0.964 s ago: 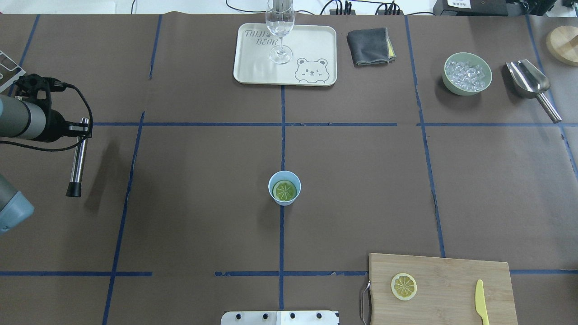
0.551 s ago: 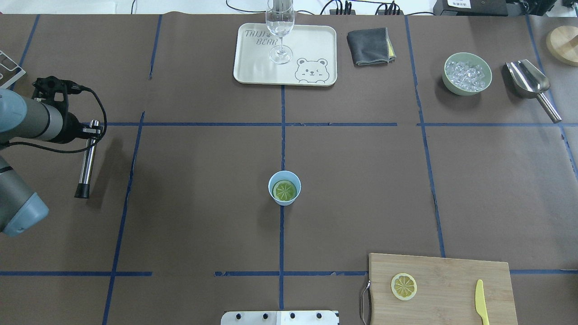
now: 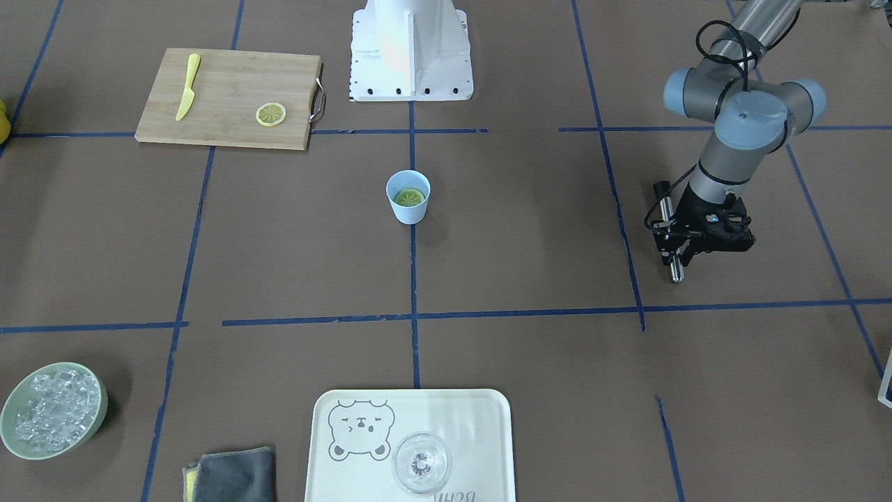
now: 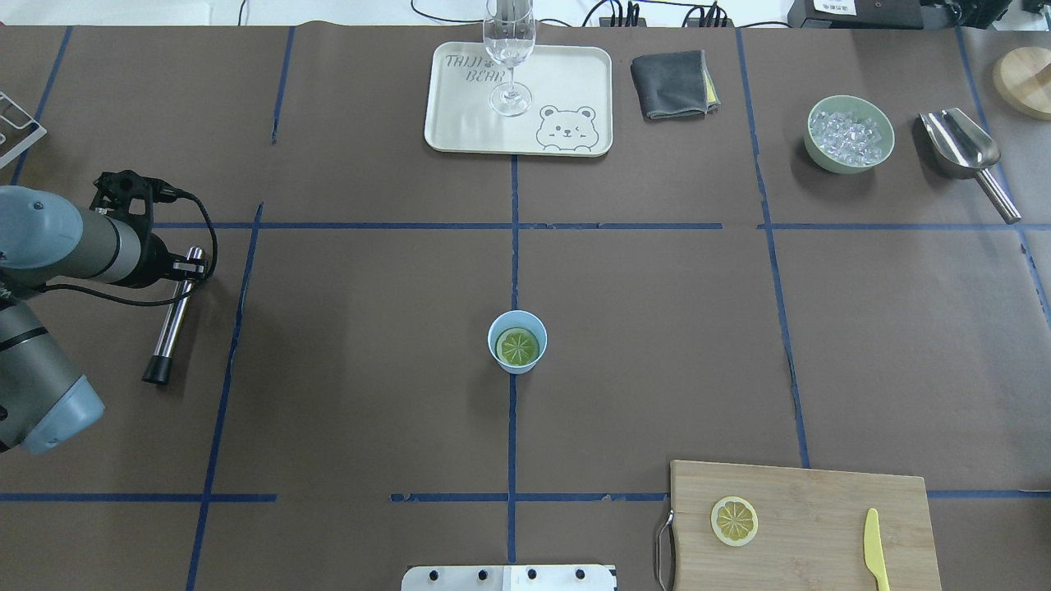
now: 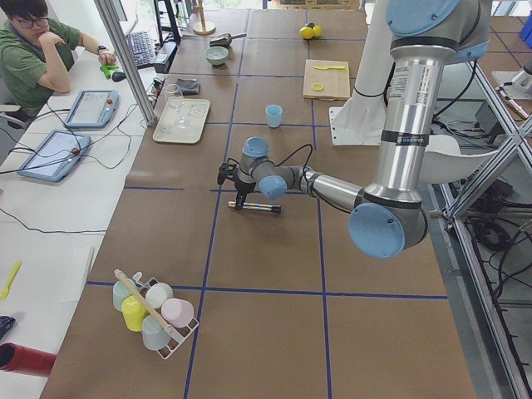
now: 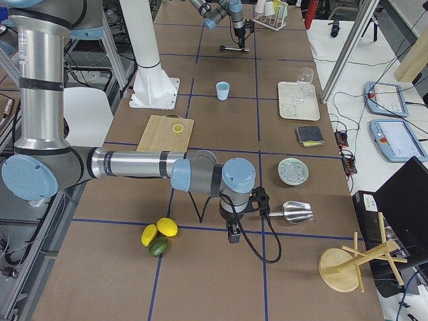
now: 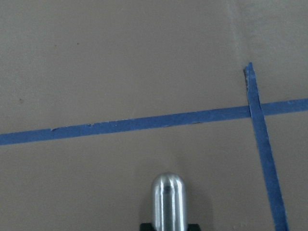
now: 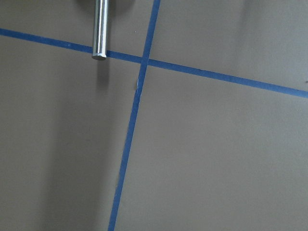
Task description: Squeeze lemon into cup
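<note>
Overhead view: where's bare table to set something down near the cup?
Bare on both sides of the cup: leftward to the metal rod in the left gripper, rightward as far as the ice bowl and cutting board. Also free between cup and tray. Crowded: far edge, with tray, cloth, ice bowl, scoop.

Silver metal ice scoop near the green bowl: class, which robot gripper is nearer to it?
Right. The right gripper hangs just beside the handle of the silver metal ice scoop; the left gripper, holding a steel rod, is at the table's other end.
</note>
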Action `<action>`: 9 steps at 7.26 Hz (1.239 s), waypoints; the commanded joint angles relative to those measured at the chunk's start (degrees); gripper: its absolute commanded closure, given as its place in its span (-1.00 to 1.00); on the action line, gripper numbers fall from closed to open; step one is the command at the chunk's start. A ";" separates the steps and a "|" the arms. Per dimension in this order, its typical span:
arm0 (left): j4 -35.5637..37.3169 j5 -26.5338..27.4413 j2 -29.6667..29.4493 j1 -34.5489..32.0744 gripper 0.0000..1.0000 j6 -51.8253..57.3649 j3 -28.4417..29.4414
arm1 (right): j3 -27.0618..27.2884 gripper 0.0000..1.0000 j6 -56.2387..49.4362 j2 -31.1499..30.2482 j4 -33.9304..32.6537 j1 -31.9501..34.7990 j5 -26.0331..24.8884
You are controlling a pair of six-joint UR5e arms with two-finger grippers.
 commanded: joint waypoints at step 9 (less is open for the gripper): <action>17.73 -21.65 0.64 -39.69 -1.00 48.20 -3.80 | 0.26 -1.00 -0.18 0.01 0.00 0.00 0.18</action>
